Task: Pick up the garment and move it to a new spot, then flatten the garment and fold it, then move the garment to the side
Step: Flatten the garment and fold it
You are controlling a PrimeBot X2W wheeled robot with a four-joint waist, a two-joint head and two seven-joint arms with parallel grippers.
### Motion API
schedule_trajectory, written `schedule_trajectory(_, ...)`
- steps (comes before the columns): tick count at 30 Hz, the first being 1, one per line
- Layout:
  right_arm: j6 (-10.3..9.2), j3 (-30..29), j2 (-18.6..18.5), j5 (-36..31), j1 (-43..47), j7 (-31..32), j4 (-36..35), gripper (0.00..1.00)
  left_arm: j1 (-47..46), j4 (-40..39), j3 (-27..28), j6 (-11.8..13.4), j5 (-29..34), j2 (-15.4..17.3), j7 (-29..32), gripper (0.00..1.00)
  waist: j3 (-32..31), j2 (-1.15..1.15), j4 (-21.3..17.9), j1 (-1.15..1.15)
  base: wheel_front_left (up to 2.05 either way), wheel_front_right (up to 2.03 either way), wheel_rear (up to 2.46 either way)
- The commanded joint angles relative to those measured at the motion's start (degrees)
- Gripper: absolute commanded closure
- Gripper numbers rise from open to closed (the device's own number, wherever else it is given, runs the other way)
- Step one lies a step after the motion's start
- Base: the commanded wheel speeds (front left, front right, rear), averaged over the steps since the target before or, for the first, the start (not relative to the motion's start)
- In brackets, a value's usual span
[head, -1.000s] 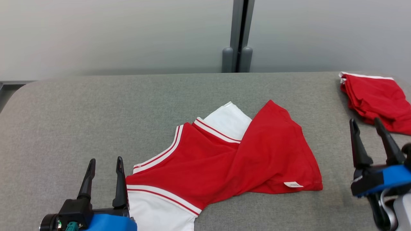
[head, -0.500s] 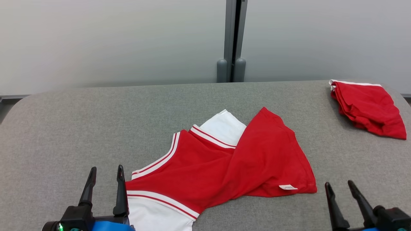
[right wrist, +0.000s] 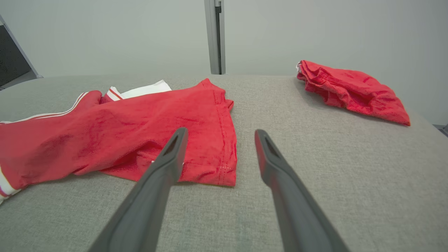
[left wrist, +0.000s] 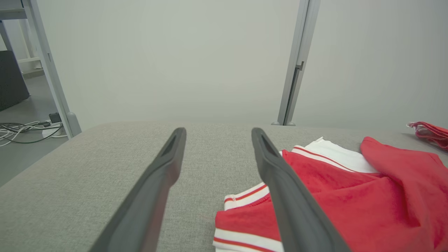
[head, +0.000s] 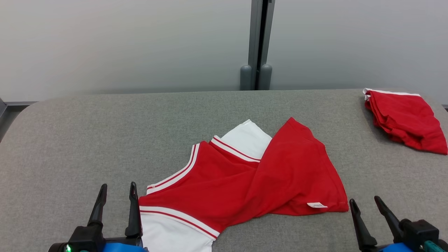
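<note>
A red garment [head: 252, 182] with white striped trim lies crumpled and twisted in the middle of the grey table [head: 105, 133]; it also appears in the left wrist view [left wrist: 350, 199] and the right wrist view [right wrist: 133, 129]. My left gripper [head: 117, 187] stands open at the lower left, just left of the garment's white sleeve, holding nothing. My right gripper [head: 364, 201] stands open at the lower right, just right of the garment's hem corner with its white label [head: 316, 205]. Both grippers' fingers are apart from the cloth.
A second red garment [head: 406, 119], folded, lies at the table's far right corner, also in the right wrist view [right wrist: 350, 91]. A pale wall with a grey post [head: 257, 42] stands behind the table. Cables lie on the floor [left wrist: 21, 127] off the table's left end.
My right gripper has dropped from beside the folded garment down to the lower right near the hem corner. The camera shifted slightly. The left gripper and the garments stayed put.
</note>
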Motion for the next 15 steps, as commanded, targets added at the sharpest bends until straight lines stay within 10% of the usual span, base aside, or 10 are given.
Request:
schedule_trajectory(1, 0.02, 0.24, -0.92, -0.34, -2.01, 0.48, 0.61, 0.0, 0.13, -0.36, -0.23, 0.36, -0.09, -0.02, -0.27, 0.0, 0.32, 0.0, 0.13, 0.0, 0.0, 0.0, 0.0)
schedule_trajectory(15, 0.02, 4.2, -3.82, 1.42, -11.49, 1.92, 15.92, 0.0, -2.25, 0.14, -0.84, 0.07, -0.02, -0.03, -0.27, 0.0, 2.99, 0.0, 2.85, 0.0, 0.0, 0.0, 0.0)
